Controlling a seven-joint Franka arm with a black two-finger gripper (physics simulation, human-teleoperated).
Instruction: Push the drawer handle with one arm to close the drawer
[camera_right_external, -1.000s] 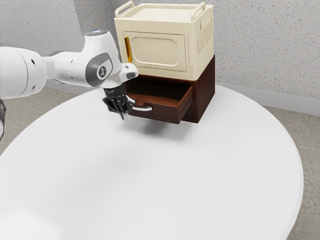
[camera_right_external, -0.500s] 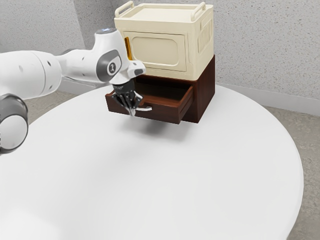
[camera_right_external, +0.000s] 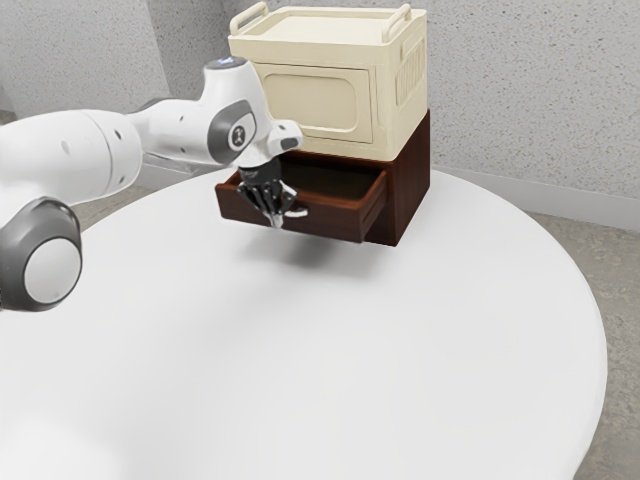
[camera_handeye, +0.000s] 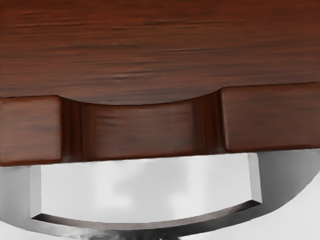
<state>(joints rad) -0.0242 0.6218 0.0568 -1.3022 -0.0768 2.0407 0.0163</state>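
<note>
In the exterior view my gripper (camera_right_external: 276, 220) points down at the outer side of the drawer front (camera_right_external: 335, 220), against or very close to the pale curved handle (camera_right_external: 296, 213). The dark reddish-brown drawer stands well out of its cabinet (camera_right_external: 408, 190), with its inside showing. The wrist view looks down on the notched top edge of the drawer front (camera_handeye: 144, 131) and the drawer's wooden inside (camera_handeye: 150, 50). Beyond that edge curves the metal handle (camera_handeye: 150, 225), just by my hand. Contact with the handle is hard to make out.
A cream box (camera_right_external: 310, 100) with rails on top rests on the cabinet, above the drawer. Both stand at the back of a round white table (camera_right_external: 330, 350). A grey speckled wall (camera_right_external: 530, 100) rises behind.
My arm has moved toward the exterior view's right, along the drawer front. Since half a second ago the drawer has slid slightly inward. The orange-yellow piece on the box is now hidden behind the arm.
</note>
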